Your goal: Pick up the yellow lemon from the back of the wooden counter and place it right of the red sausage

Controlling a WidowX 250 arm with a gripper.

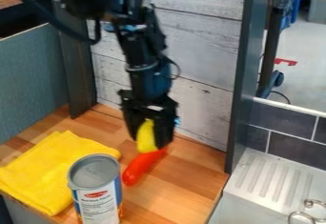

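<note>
Clock directions are read from the gripper, with 12 toward the top of the view. At 9 to 10 o'clock stands one blue-grey panel (pixel 32 77), and just right of it one dark upright post (pixel 75 70). At 8 o'clock one yellow cloth (pixel 47 166) lies folded on the wooden surface (pixel 185 185). One can (pixel 96 194) stands upright at 7 o'clock, its grey top facing up; it hides part of the cloth's right side and blocks the view of the wood behind it.

One red-orange, long, rounded thing (pixel 141 167) lies on the wood at 6 o'clock, between the can and the gripper's tips. Its long axis runs from 1 to 7 o'clock, the blunt near end pointing to 7; the far end reaches the fingertips in the view, and whether they touch it I cannot tell.

The black gripper (pixel 151 143) hangs down at the middle, parted by about the thickness of one yellow, rounded thing (pixel 146 137) that it grips. This yellow thing is held nearly upright, long axis close to 12 and 6, its lower end showing between the fingers. A whitewashed plank wall (pixel 200 99) rises behind.

At 3 o'clock stands a second dark post (pixel 240 89); at 4 o'clock are one white ridged drainboard (pixel 274 175) and curved metal pieces (pixel 305 214).
</note>
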